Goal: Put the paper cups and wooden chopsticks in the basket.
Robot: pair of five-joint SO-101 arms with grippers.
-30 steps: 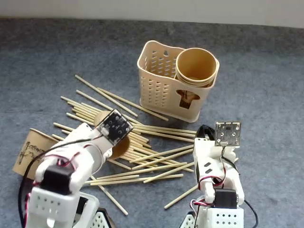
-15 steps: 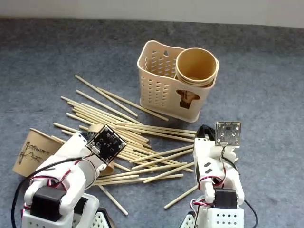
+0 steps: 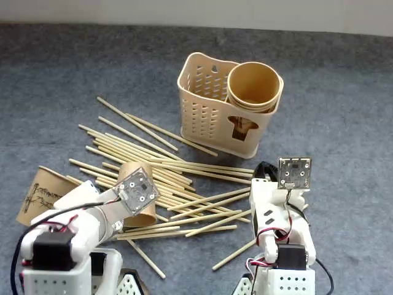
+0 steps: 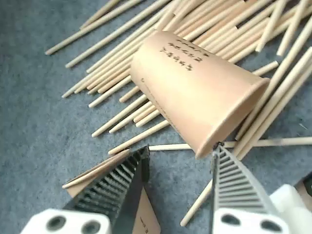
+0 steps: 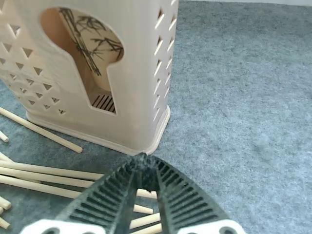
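Grey felt tabletop [image 3: 344,74]; tan paper cup [image 4: 195,87] on its side across pale wooden chopsticks [image 3: 202,172], axis 11-to-5 o'clock, rim just before spread-open left gripper [image 4: 180,150]; right gripper [image 5: 145,160] closed, farther off.

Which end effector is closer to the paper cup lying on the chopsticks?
Left. The left end effector is open at the paper cup; the right end effector is shut by the basket.

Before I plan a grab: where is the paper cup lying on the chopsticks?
The paper cup is lower left in the high view, just ahead of the open left gripper.
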